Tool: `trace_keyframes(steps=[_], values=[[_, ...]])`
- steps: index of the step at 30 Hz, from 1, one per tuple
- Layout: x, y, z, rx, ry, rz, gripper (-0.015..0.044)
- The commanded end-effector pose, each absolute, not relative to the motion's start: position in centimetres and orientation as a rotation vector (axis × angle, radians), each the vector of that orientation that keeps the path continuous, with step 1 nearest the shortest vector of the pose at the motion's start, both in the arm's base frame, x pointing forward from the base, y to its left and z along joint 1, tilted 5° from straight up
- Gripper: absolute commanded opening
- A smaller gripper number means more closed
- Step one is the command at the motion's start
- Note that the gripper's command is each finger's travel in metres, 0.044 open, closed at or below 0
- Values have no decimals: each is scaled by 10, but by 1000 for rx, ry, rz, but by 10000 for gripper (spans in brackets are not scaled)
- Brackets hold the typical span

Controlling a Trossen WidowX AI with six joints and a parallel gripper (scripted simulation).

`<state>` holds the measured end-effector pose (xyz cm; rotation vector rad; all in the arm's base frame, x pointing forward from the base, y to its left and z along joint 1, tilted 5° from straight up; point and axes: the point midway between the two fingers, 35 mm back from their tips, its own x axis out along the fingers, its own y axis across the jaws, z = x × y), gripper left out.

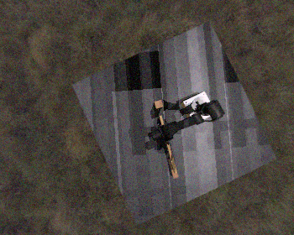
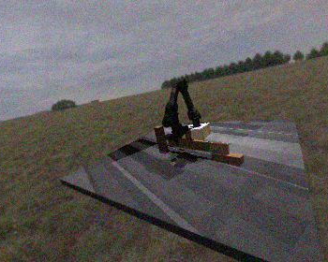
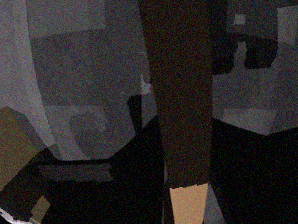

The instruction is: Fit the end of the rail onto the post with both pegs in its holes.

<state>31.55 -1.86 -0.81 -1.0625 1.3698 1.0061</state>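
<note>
The gripper [image 1: 160, 136] [image 2: 178, 137] [image 3: 183, 122] is shut on the rail, nearer its post end. The long wooden rail [image 1: 172, 160] [image 2: 210, 146] [image 3: 185, 90] looks roughly level, mostly in shadow in the wrist view. Its far end is at the low footboard block [image 2: 234, 159]; the bracket's details are too small to see. The upright wooden post [image 1: 159, 104] [image 2: 159, 138] stands just beyond the rail's near end. In the top view a small gap seems to show between them. The pegs, the holes and any contact there are hidden or too small to tell.
A white-topped box [image 1: 204, 98] [image 2: 201, 132] stands by the arm, behind the rail in the exterior view. The dark arm reaches over the rail from that side. Shadows fall on the patterned grey table [image 1: 205, 168] [image 2: 215, 196].
</note>
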Motion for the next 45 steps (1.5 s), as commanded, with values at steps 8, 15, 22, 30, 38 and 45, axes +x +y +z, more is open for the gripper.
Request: trace_keyframes(steps=[8,15,22,30,38,45], values=[[315,-23,-8,-1066,1370,1005,0],[315,-25,-7,-1066,1370,1005,0],[314,-27,-6,-1066,1370,1005,0],[313,-30,-6,-1066,1370,1005,0],[312,-32,-6,-1066,1370,1005,0],[312,-34,-7,-1066,1370,1005,0]])
